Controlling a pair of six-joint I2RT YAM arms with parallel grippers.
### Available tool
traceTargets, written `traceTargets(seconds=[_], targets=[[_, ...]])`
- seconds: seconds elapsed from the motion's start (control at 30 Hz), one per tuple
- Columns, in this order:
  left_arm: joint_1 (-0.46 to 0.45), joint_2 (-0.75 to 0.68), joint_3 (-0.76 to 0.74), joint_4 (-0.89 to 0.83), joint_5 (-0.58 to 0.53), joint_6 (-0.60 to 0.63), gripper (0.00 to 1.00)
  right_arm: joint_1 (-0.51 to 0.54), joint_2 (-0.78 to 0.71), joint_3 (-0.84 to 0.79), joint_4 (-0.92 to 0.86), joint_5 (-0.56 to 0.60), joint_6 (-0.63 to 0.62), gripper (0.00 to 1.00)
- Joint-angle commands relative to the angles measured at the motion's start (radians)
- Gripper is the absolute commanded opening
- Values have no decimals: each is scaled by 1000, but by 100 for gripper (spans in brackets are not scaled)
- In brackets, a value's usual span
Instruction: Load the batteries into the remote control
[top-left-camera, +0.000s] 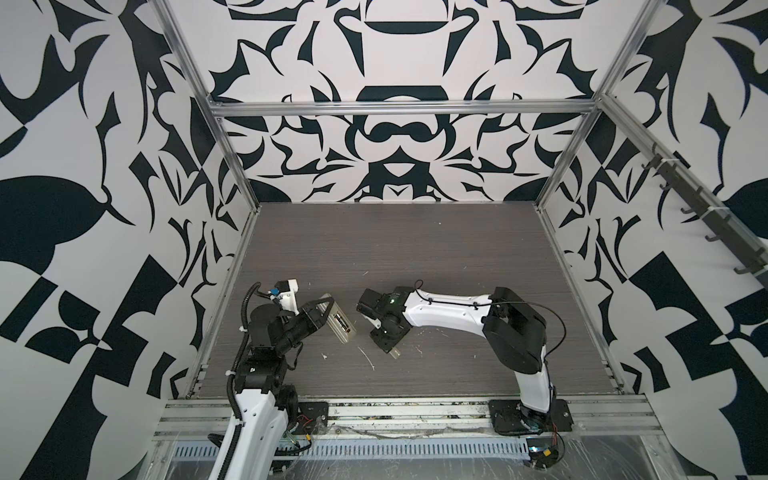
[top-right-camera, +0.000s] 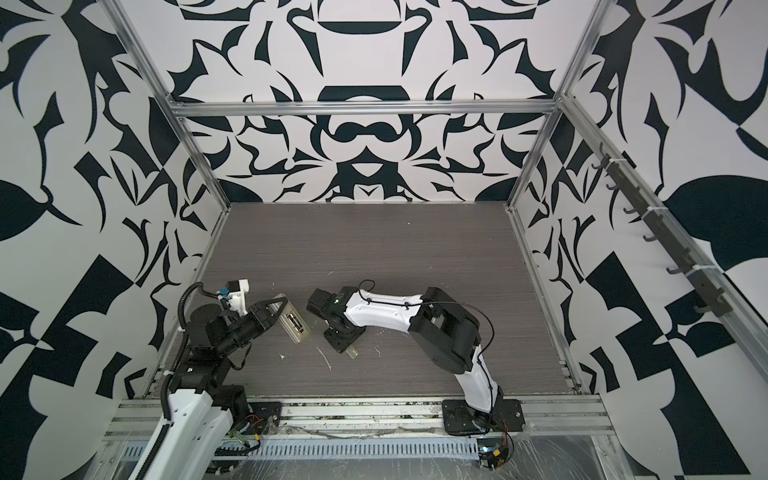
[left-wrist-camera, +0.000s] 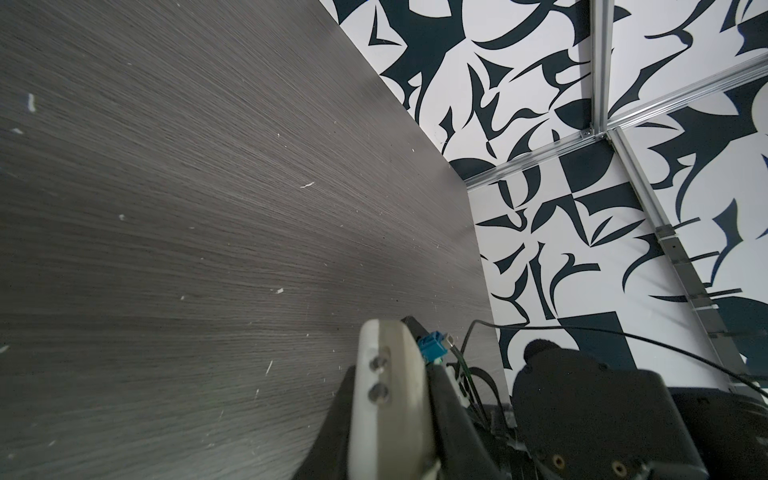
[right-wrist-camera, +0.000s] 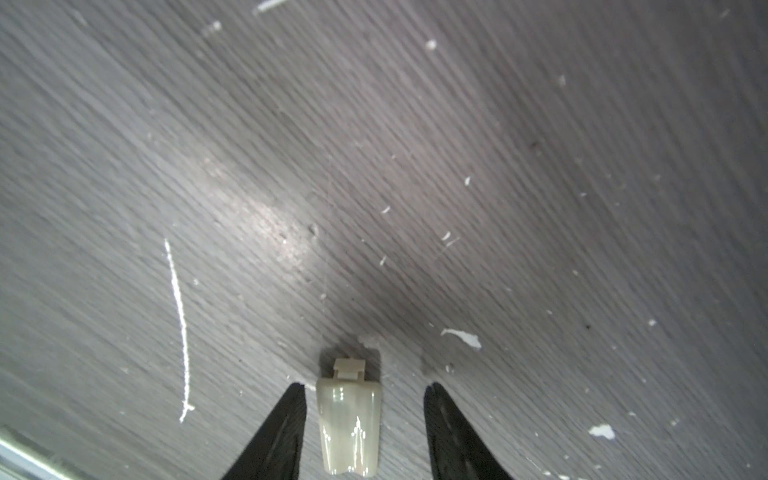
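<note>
Left hand (top-left-camera: 327, 312): clamped tight across the remote (top-left-camera: 343, 326) near one end, at the near left of the worktop (top-left-camera: 415, 257).
Remote: slanted, with the recess side up. I cannot tell whether its free end rests on the worktop or hangs clear.
Batteries (top-left-camera: 341, 321): the dark shapes in the recess look like both cells seated, but they are too small to be sure.
Right hand (right-wrist-camera: 365, 384): jaws apart and low over the worktop. They straddle the cover (right-wrist-camera: 349, 419) with a gap on each side and hold nothing.
Cover: a small translucent piece lying flat, tab pointing away from the wrist. It is near the remote but not touching it.
Handling, remote: likely light, stiff, smooth plastic. Gripped near one end it may twist, so hold it by the long edges, clear of the recess.
Handling, batteries: likely small, round and hard. If tipped out they would probably roll.
Handling, cover: probably thin, slick and hard to lift off a flat surface, and the tab looks breakable. Pinch the long sides, not the tab.
Hidden: the left wrist view shows the remote only edge-on, with no recess in sight. The cover's near end is just inside the frame edge in the right wrist view. In both top views the right wrist hides all but a corner of the cover. The button face is not seen.
</note>
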Motion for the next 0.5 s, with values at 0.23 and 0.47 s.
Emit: traceTargets(seconds=[0.23, 0.47], targets=[[5, -17, -3, 15, 11, -2, 0, 16, 13, 48, -27, 21, 8, 43], [5, -14, -5, 20, 16, -2, 0, 21, 17, 41, -24, 26, 15, 42]])
